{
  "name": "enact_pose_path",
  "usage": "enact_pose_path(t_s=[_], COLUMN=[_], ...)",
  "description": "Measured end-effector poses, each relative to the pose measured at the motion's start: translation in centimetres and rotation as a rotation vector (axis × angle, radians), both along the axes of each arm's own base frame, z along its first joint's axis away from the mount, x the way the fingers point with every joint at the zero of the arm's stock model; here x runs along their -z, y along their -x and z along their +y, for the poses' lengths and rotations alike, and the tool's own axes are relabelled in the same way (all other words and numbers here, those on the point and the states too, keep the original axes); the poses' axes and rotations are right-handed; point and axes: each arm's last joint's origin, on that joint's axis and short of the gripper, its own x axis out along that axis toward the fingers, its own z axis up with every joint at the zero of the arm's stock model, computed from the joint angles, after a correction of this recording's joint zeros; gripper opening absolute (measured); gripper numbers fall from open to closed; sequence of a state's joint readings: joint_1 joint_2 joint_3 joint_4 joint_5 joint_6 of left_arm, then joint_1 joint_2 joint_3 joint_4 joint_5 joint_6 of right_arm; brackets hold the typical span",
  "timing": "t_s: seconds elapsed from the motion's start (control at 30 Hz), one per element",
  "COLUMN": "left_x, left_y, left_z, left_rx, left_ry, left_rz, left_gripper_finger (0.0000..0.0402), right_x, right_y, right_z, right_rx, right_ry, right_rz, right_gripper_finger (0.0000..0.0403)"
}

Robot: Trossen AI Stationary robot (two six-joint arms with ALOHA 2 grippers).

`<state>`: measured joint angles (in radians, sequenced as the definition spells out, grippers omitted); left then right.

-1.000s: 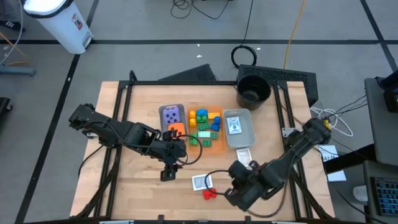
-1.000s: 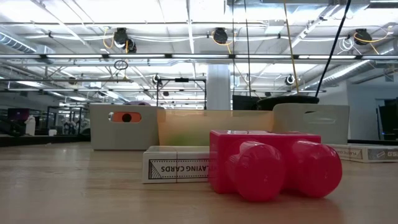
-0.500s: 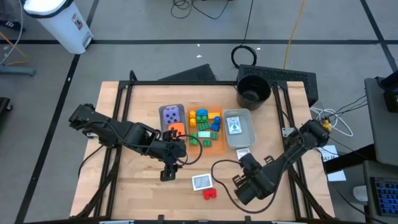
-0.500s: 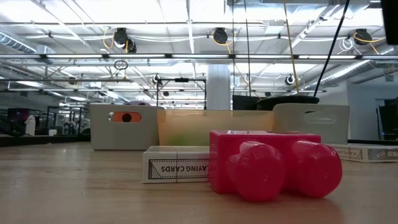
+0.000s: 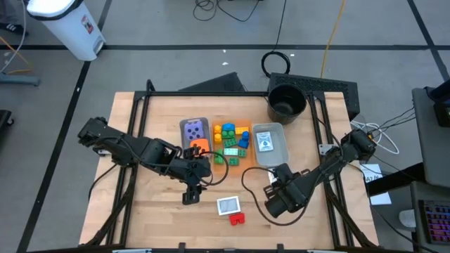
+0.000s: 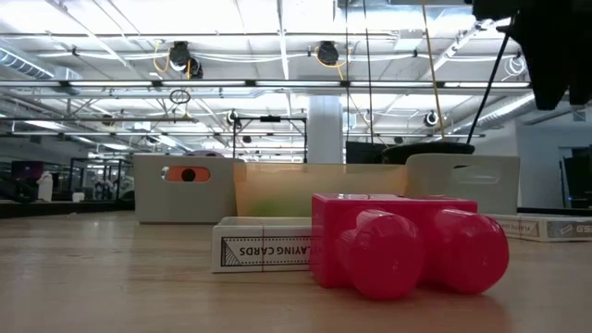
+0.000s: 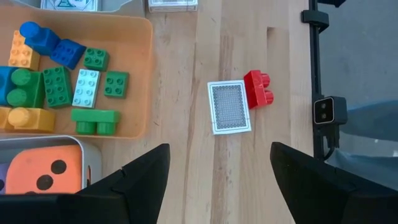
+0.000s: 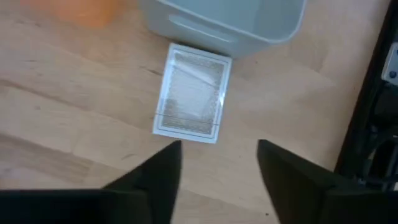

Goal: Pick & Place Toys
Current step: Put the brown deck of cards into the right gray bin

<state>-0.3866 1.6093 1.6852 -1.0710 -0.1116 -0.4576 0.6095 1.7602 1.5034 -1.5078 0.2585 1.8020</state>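
The right pincer (image 5: 280, 174) hangs over the bench (image 5: 155, 218) just in front of the grey tray (image 5: 279, 153); its fingers (image 8: 152, 174) stand apart with nothing between them, above a card pack (image 8: 193, 99) that lies flat on the wood, touching or almost touching that tray's front wall. The left pincer (image 5: 188, 199) hovers near the bench's front, in front of the die tray (image 5: 184, 126), its fingers (image 7: 140, 177) spread wide and empty. Between the two arms, near the front edge, a second card pack (image 5: 228, 205) lies face up with a red brick (image 5: 238, 218) just beside it; the low view shows them close together, though it cannot settle whether they touch. Blue, green and yellow bricks (image 5: 231, 140) fill the orange tray (image 5: 247, 167), and the purple die (image 5: 195, 129) and orange die (image 5: 199, 146) sit in the die tray. A black bucket (image 5: 287, 102) stands at the far right corner.
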Motion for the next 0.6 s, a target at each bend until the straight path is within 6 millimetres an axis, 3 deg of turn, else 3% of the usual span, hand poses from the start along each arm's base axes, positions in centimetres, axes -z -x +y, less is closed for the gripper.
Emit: enact_pose_path(t_s=[0.33,0.6], left_x=[0.0,0.0], left_y=[0.0,0.0], left_z=[0.0,0.0], left_rx=[0.004,0.008], left_ry=[-0.002,-0.002], left_rz=[0.001,0.002], left_gripper_finger=[0.0285,0.0285], right_x=[3.0,6.0], right_y=[-0.1,-0.3], right_z=[-2.0,-3.5], right_rx=[0.085,0.086], right_ry=[-0.073,-0.1], right_rz=[-0.069,-0.102], right_gripper_finger=[0.0356,0.0398])
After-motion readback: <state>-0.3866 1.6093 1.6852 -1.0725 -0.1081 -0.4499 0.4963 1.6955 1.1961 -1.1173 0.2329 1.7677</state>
